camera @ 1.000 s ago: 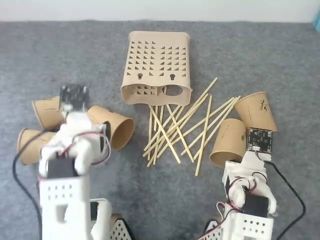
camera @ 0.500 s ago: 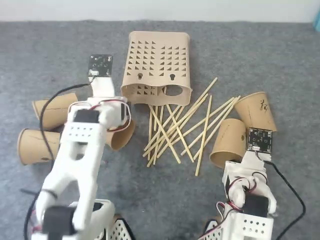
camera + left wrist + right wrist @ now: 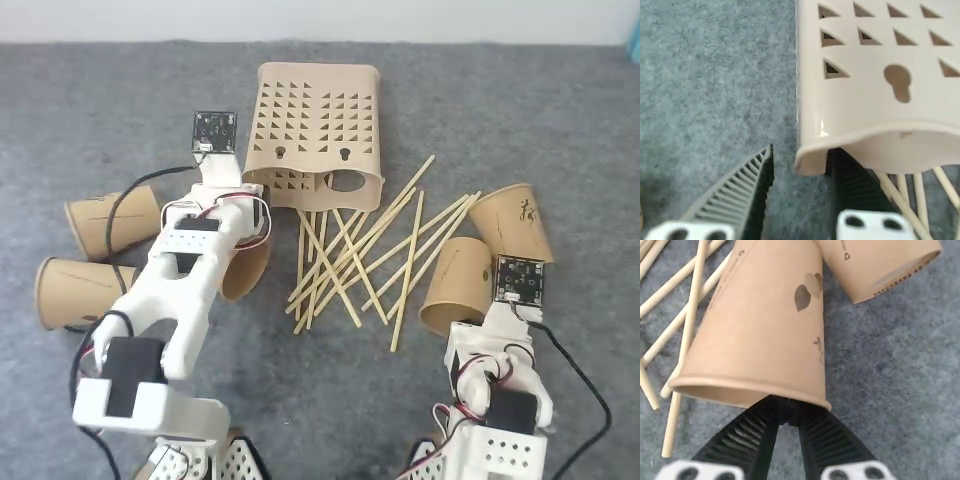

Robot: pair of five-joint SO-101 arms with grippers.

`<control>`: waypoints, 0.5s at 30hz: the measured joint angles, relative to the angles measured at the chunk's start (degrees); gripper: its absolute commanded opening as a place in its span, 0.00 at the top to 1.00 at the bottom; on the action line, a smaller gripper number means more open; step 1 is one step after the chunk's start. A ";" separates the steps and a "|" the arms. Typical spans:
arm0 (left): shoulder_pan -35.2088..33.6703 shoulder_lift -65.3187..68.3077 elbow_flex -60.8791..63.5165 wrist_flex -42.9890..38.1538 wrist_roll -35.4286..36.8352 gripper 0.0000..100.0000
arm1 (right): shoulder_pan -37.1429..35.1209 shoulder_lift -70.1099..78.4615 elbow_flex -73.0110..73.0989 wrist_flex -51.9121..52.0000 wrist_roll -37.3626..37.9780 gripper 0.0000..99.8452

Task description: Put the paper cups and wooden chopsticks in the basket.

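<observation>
Well, basket — beige plastic, triangle cutouts, two keyhole slots.

High view: the left arm covers most of one paper cup; a strip of its side and rim shows. The basket conceals the far ends of several chopsticks at its mouth.

Left wrist view: the basket runs off the frame, and its rim corner hides part of one finger of the left gripper.

Right wrist view: the near cup is cut off at its base and the second cup at its mouth.
</observation>
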 measured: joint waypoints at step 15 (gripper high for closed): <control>0.35 -9.14 1.23 -0.44 3.52 0.99 | -0.09 0.00 0.00 0.00 0.00 0.98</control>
